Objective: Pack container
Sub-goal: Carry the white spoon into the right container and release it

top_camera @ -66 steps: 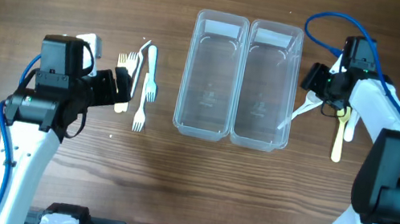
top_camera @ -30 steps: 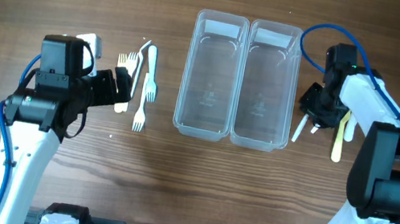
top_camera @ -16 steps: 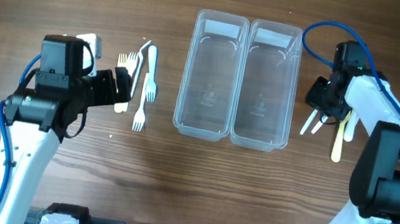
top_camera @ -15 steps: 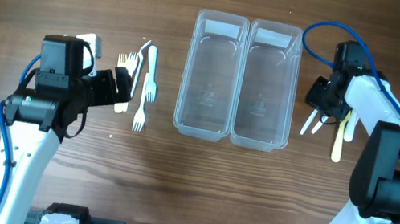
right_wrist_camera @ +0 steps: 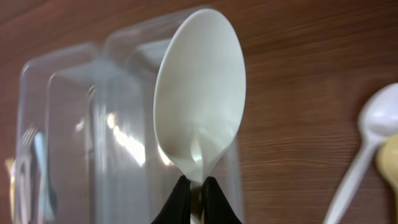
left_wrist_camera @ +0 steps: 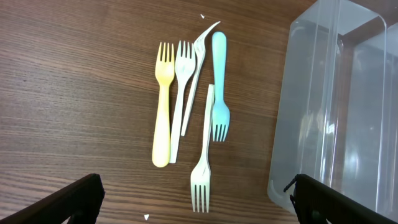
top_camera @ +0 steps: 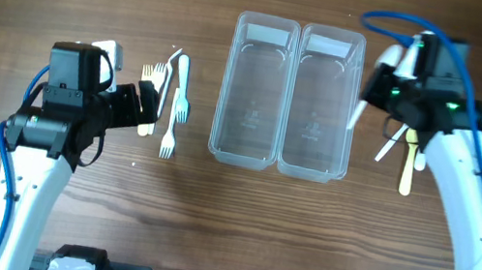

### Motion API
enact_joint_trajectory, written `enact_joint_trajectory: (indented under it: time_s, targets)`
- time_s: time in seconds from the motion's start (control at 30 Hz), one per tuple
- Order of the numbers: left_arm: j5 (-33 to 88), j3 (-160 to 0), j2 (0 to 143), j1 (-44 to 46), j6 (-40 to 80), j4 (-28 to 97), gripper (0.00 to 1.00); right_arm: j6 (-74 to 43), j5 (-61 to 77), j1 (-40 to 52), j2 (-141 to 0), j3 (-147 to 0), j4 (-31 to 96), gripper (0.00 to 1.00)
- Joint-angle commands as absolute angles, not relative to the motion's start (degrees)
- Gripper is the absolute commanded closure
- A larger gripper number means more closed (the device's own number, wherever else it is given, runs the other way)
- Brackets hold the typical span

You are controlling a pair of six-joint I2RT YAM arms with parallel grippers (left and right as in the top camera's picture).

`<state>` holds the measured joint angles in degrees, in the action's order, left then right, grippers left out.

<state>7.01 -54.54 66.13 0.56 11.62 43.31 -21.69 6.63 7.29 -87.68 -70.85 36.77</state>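
Observation:
The container (top_camera: 288, 94), a clear twin tub, lies mid-table with both bins bare. My right gripper (top_camera: 381, 90) hovers at its right edge, shut on the handle of a white spoon (top_camera: 359, 113). In the right wrist view the spoon's bowl (right_wrist_camera: 199, 106) stands above the pinched fingertips (right_wrist_camera: 198, 194), with the container (right_wrist_camera: 68, 124) behind it. My left gripper (top_camera: 149, 108) stays open beside several forks (top_camera: 173, 104). In the left wrist view the forks (left_wrist_camera: 186, 106) lie ahead of the wide-open left gripper (left_wrist_camera: 198, 186), and the container's wall (left_wrist_camera: 311, 112) is at the right.
Another white spoon (top_camera: 386, 145) and a yellow spoon (top_camera: 407, 168) lie on the wood right of the container. The white spoon (right_wrist_camera: 367, 149) also shows at the right edge of the right wrist view. The forks are yellow (left_wrist_camera: 163, 106), white (left_wrist_camera: 182, 93), blue (left_wrist_camera: 219, 87) and cream (left_wrist_camera: 202, 168).
My right gripper shut on the white spoon, lifted it off the table and carried it up toward the container's right bin. The left arm has not moved.

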Motion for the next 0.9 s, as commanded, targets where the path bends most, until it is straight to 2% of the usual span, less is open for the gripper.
enact_joint_trajectory:
  time_s: [0.0, 0.3, 0.33, 0.4, 0.43, 0.53, 0.67, 0.87]
  targets:
    - [7.9, -55.7, 66.5, 0.1, 10.7, 43.2, 0.00, -21.1, 6.7, 12.1, -90.8, -70.8, 36.4, 0.96]
    - [7.9, -55.7, 66.5, 0.1, 10.7, 43.2, 0.00, -20.0, 8.4, 14.9, -102.7, -70.8, 35.4, 0.93]
    - [7.9, -55.7, 66.5, 0.1, 10.7, 43.2, 0.00, -18.3, 9.4, 14.9, -102.1, -71.0, 35.1, 0.82]
    - [7.9, -55.7, 66.5, 0.1, 10.7, 43.2, 0.00, -16.8, 10.0, 14.9, -100.4, -71.6, 35.0, 0.68]
    - [7.9, -55.7, 66.5, 0.1, 10.7, 43.2, 0.00, -15.8, 9.9, 14.9, -98.5, -71.9, 35.1, 0.57]
    - [7.9, -55.7, 66.5, 0.1, 10.7, 43.2, 0.00, -15.0, 8.6, 13.9, -93.1, -72.3, 35.1, 0.41]
    - [7.9, -55.7, 66.5, 0.1, 10.7, 43.2, 0.00, -19.9, 3.0, 6.9, -83.9, -72.3, 37.3, 0.39]
    - [7.9, -55.7, 66.5, 0.1, 10.7, 43.2, 0.00, -22.5, 1.7, -6.1, -83.8, -72.3, 42.8, 0.38]
